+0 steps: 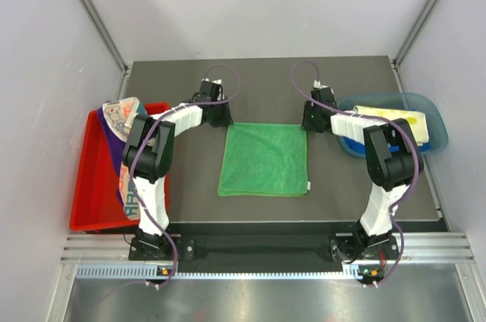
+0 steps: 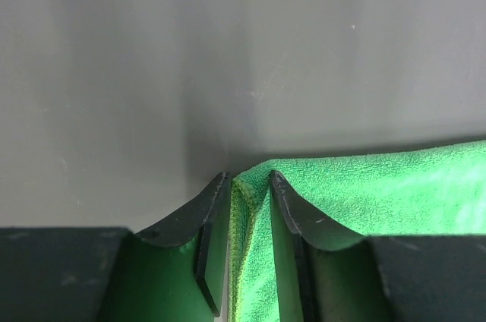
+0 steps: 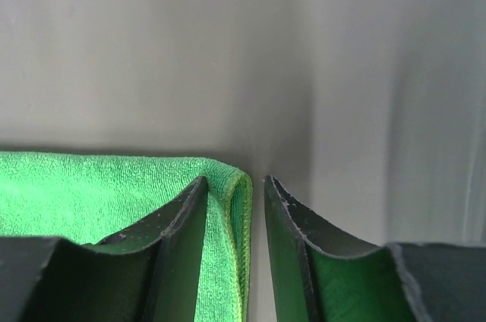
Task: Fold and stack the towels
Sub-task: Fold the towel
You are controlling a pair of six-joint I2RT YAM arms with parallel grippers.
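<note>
Towel (image 1: pixel 263 159) corners within both jaws; right contact obscured, perhaps loose.

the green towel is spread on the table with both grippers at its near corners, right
No, they are at its far corners. The top external view shows the left gripper and the right gripper at the far edge of the green towel spread on the table.
</note>
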